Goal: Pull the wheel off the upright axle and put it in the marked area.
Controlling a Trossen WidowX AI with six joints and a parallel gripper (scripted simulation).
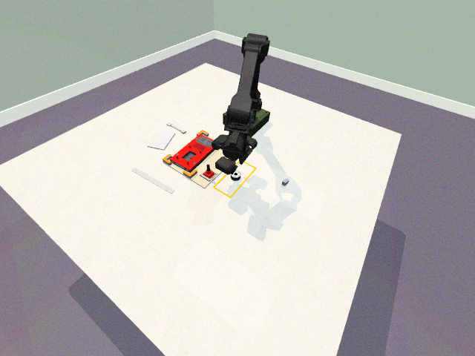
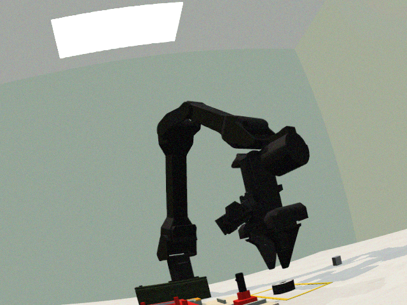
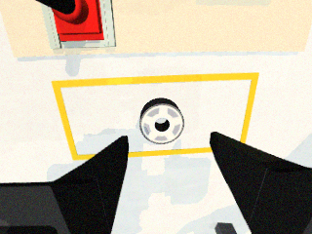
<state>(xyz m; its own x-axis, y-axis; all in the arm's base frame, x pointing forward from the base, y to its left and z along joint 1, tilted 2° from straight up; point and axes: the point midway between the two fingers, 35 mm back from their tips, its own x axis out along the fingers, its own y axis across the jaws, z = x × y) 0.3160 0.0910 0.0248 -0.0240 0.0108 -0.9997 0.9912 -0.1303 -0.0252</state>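
The wheel, black with a white hub, lies flat on the table inside the yellow marked area. My gripper is open and hangs a short way above the wheel, with its fingers spread to either side and clear of it. Nothing is between the fingers. The upright black axle stands bare on its red base, just left of the marked area.
A red board lies on a beige plate beside the axle. A small grey block sits right of the marked area. A white sheet and a grey bar lie further left. The arm's green base stands behind.
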